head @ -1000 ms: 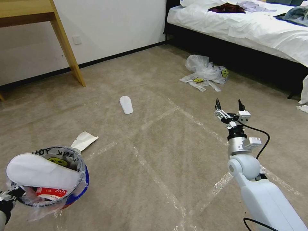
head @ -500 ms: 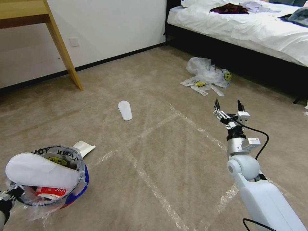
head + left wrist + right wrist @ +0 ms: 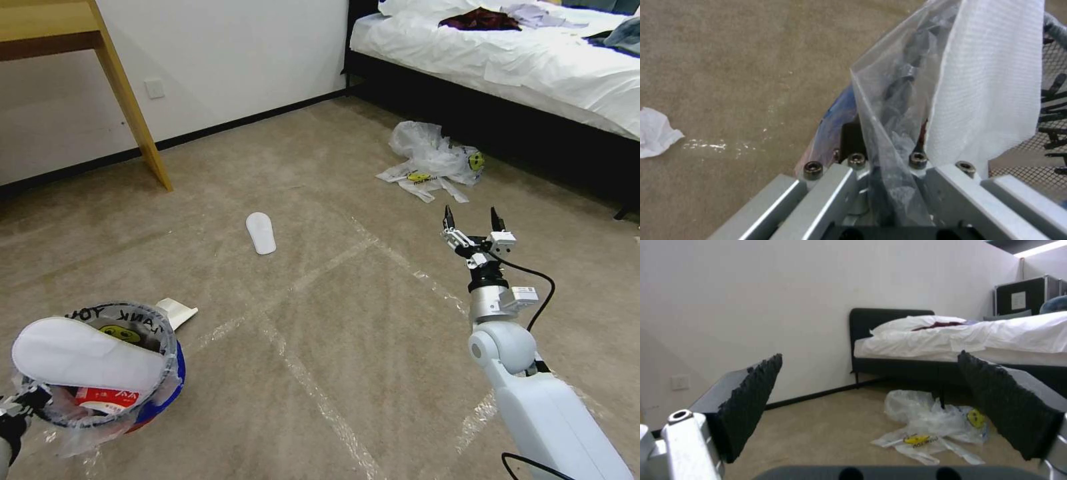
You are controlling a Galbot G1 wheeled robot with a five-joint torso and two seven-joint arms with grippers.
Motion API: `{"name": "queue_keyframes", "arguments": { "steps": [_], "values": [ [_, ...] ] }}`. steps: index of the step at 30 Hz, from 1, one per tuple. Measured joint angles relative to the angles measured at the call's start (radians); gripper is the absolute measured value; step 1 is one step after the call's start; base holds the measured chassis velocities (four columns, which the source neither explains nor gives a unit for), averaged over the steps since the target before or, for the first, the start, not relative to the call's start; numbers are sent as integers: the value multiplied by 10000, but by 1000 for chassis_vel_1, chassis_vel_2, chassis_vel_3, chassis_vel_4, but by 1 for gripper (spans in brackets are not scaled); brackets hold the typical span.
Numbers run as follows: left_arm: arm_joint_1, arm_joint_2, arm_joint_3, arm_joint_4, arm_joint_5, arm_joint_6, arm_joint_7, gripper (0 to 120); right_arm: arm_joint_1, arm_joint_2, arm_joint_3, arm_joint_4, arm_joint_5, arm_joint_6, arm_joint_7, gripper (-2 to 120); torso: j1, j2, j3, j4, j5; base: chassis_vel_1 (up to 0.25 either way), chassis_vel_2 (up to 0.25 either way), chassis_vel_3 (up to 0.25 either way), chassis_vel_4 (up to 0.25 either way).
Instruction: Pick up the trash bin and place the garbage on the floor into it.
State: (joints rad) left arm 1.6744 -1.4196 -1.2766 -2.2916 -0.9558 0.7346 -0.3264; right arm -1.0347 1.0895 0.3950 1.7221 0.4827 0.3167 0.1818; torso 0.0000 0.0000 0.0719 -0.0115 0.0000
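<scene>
The left end effector [image 3: 880, 186] is clamped on the trash bin [image 3: 157, 393], held low at the robot's left. The right end effector [image 3: 470, 223] hangs wide open, empty. The left wrist view reveals crumpled paper [image 3: 655, 135] on the floor [image 3: 320, 320].

- The floor [image 3: 347, 320], a beige carpet, is crossed by shiny clear tape lines [image 3: 313, 383].
- A white slipper [image 3: 261, 233] is laid flat on it, well apart from the rest.
- Clear plastic bags [image 3: 433, 160] are heaped on it near the dark bed base [image 3: 493, 120].
- A piece of crumpled white paper [image 3: 655, 133] is seen on it in the left wrist view.
- A flat white piece [image 3: 177, 312] lies just beside the trash bin [image 3: 160, 393].
</scene>
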Motion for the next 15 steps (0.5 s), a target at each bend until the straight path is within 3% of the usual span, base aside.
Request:
{"name": "queue_keyframes", "arguments": {
  "steps": [15],
  "values": [
    [-47,27,24,37,-57,-77,17,1,78,92,-72,-90,-18,48,-23,100,0,0,0,0,-1,0,0,0,0]
  ]
}}
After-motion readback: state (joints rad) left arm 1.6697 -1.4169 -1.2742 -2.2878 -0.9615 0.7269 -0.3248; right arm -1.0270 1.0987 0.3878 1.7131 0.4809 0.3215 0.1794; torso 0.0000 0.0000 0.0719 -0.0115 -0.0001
